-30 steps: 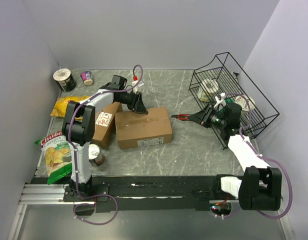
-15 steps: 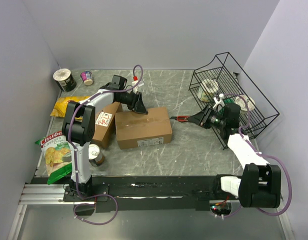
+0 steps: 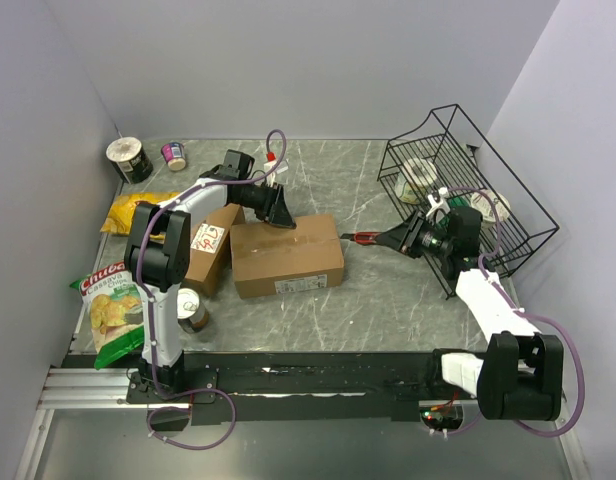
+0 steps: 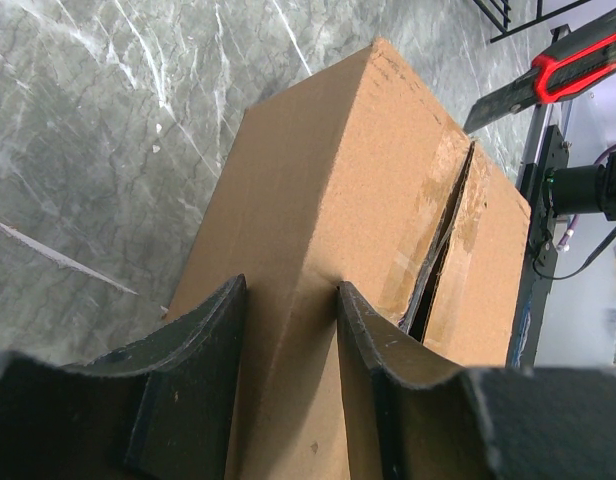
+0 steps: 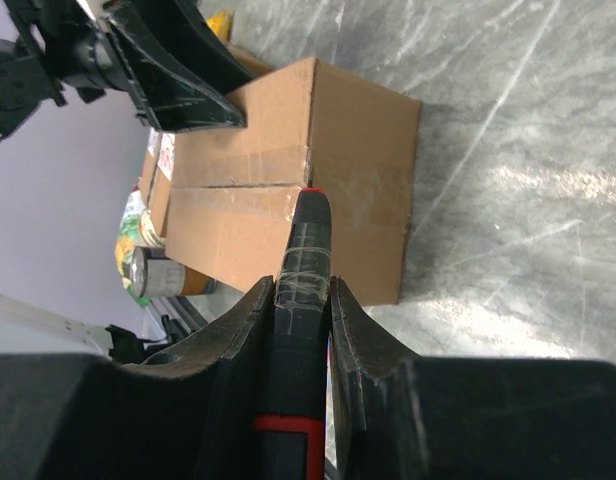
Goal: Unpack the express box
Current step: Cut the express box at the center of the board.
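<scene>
The express box [image 3: 288, 258] is a brown carton lying mid-table. Its taped top seam [image 4: 443, 230] gapes as a dark slit. My left gripper [image 3: 281, 218] sits on the box's far top edge. In the left wrist view its jaws [image 4: 288, 290] straddle that edge, one finger on the top face and one on the side, pressed against the cardboard. My right gripper [image 3: 403, 236] is shut on a red and black utility knife [image 3: 368, 237]. The knife [image 5: 306, 230] points at the box's right end [image 5: 368, 190], just short of it.
A smaller carton with a red-marked label [image 3: 210, 245] lies against the box's left side. A can [image 3: 192, 310], a green chips bag [image 3: 113, 305], a yellow bag [image 3: 138, 208] and two cups [image 3: 130, 158] are at the left. A black wire basket [image 3: 468, 195] stands at the right.
The right wrist has shifted very slightly, and the knife tip stays just off the box's right end. The left arm and the box have not moved.
</scene>
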Robot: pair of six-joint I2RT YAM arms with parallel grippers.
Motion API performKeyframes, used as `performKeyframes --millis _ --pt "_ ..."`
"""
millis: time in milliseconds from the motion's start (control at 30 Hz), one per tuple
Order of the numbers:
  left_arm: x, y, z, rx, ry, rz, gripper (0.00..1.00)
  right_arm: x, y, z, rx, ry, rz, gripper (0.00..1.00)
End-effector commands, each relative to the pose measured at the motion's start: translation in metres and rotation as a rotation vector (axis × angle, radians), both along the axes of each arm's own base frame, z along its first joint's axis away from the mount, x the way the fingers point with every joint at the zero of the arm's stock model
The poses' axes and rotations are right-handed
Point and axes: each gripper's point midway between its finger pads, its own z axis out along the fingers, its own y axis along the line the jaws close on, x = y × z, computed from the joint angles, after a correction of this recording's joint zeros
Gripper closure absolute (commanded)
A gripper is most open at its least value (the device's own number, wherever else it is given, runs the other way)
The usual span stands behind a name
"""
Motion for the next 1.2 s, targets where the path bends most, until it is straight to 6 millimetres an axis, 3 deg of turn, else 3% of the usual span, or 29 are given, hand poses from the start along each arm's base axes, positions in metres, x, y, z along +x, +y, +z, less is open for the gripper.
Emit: performKeyframes --millis 0,200,567,1167 --pt "-0.004 0.023 -0.077 0.253 0.050 0.053 0.99 0.003 0.001 0.011 -0.030 -0.043 0.029 1.00" --pt "-0.002 0.022 -0.079 0.253 0.051 0.053 0.99 0.002 0.000 0.011 -0.033 -0.040 0.029 1.00" --pt "-0.003 0.022 -0.080 0.250 0.052 0.049 0.99 0.007 -0.001 0.037 -0.016 -0.141 -0.009 1.00" --pt "-0.003 0.020 -0.081 0.250 0.057 0.050 0.99 0.005 0.004 0.022 0.003 -0.074 0.049 1.00"
